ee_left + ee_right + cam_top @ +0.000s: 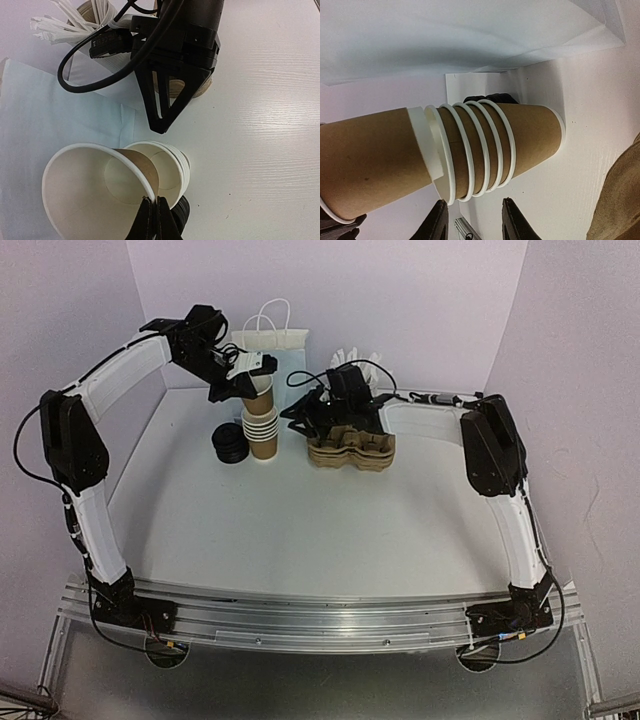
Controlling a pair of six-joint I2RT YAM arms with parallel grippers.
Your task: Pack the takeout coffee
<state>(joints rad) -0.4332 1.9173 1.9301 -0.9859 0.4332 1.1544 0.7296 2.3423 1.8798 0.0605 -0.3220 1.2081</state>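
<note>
The left jaws are clamped on the rim of a tilted cup (85,200) atop the cup stack (262,432), upper middle of the overhead frame. The right jaws stand apart just beside it.

Cups (262,430): matt brn kraft paper w/ white rims. Lids (230,447), cups' 9 o'clock: blk plastic. Counter (300,530): white, faint grain, matt.

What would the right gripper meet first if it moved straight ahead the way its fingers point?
The stack of paper cups, most likely at its white rims. It stands directly ahead of the right gripper, whose open fingers hold nothing. How far off it is, the wrist view does not settle.
</note>
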